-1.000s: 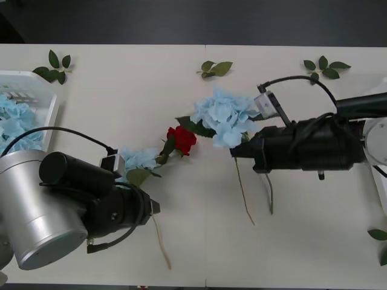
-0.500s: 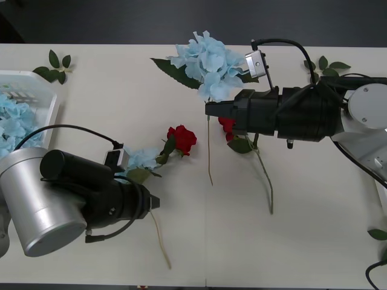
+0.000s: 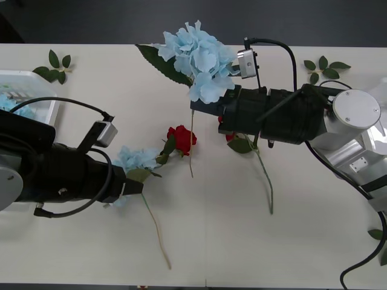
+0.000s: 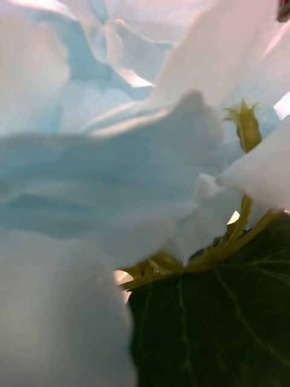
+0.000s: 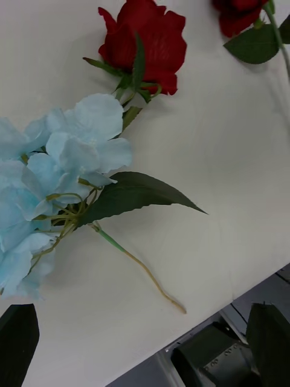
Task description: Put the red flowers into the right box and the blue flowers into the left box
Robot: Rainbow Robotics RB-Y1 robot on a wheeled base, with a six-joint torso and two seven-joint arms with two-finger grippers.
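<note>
A: Where is each arm at this moment?

B: The right gripper (image 3: 199, 107) is clamped on a blue hydrangea (image 3: 199, 60), which it holds above the far middle of the table (image 3: 290, 241), with the stem hanging down. The left gripper (image 3: 136, 187) has its fingers (image 5: 15, 344) apart, just beside another blue hydrangea (image 3: 130, 160) that lies on the table.

A: How should the carrying go?

B: I think the right arm should hold the flower out for the left gripper to take, high enough that the stem passes over the red rose (image 3: 181, 139). It should let go only when the left gripper has closed on the stem.

A: And the left arm?

B: It should close on the stem, not on the soft petals.
</note>
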